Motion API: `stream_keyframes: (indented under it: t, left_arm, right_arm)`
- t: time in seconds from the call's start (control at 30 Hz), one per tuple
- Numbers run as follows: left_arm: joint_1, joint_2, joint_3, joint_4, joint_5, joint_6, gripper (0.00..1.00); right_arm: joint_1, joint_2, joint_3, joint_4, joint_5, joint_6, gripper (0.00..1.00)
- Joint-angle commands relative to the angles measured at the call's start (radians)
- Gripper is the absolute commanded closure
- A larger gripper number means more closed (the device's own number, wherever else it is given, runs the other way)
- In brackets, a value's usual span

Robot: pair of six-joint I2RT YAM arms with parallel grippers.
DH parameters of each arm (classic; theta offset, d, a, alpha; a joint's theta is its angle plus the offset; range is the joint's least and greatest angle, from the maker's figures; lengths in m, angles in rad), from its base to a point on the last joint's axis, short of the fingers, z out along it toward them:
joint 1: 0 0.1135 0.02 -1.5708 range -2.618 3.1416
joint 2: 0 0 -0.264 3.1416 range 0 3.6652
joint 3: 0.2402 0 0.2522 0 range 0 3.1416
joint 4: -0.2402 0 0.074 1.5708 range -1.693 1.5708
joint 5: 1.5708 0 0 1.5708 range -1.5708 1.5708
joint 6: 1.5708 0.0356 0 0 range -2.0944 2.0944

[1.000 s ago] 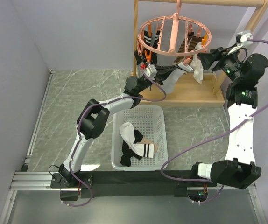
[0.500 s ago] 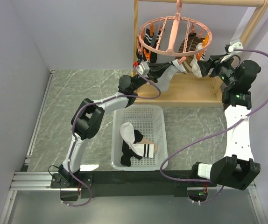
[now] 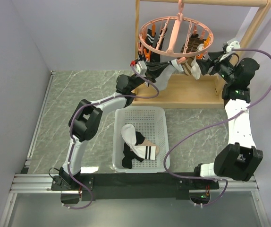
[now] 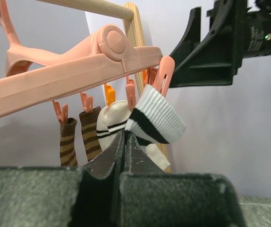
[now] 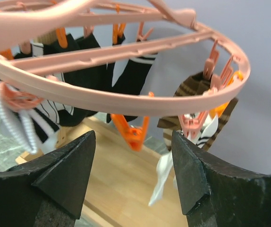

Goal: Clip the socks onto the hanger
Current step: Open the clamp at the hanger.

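The round pink hanger (image 3: 175, 35) hangs from the wooden rack's top bar. My left gripper (image 3: 163, 72) is raised under its rim, shut on a white sock with black cuff stripes (image 4: 156, 118). The cuff touches a pink clip (image 4: 164, 75); I cannot tell whether the clip grips it. My left gripper (image 4: 124, 135) holds the sock just below the cuff. My right gripper (image 5: 133, 142) is open under the hanger ring (image 5: 126, 97), with an orange clip (image 5: 135, 132) between its jaws, untouched. It reaches in from the right (image 3: 206, 57). Brown striped socks (image 4: 69, 142), black socks (image 5: 131, 75) and a white sock (image 3: 195, 70) hang clipped.
A white basket (image 3: 160, 118) in front of the rack holds several loose socks (image 3: 138, 146). The light wooden rack's base (image 3: 192, 92) and right post (image 3: 256, 21) stand close behind both grippers. The walls are near on both sides.
My left arm has risen slightly towards the hanger. My left gripper moved the white sock a little left along the rim. My right gripper moved down and left, closer under the ring.
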Motion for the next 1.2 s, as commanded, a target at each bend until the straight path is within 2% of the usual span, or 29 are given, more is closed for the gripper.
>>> stream_keyframes:
  t: [0.0,0.23,0.6,0.9,1.17]
  left_arm:
    - [0.006,-0.076,-0.008,0.047,0.023,-0.019,0.99]
    - [0.012,-0.078,-0.012,0.053,0.026,-0.026,0.99]
    - [0.012,-0.084,-0.019,0.053,0.03,-0.015,0.99]
    - [0.012,-0.08,-0.016,0.05,0.034,-0.019,0.99]
    - [0.012,-0.083,-0.023,0.053,0.029,-0.015,0.99]
  right_arm:
    - [-0.005,0.009,0.024,0.073,0.013,0.034,0.28]
    - [0.001,0.01,-0.011,0.156,0.01,0.088,0.28]
    - [0.027,0.07,0.012,0.13,0.093,0.096,0.28]
    - [0.03,0.078,-0.017,0.225,0.09,0.195,0.28]
    - [0.085,0.106,-0.03,0.273,0.148,0.211,0.28]
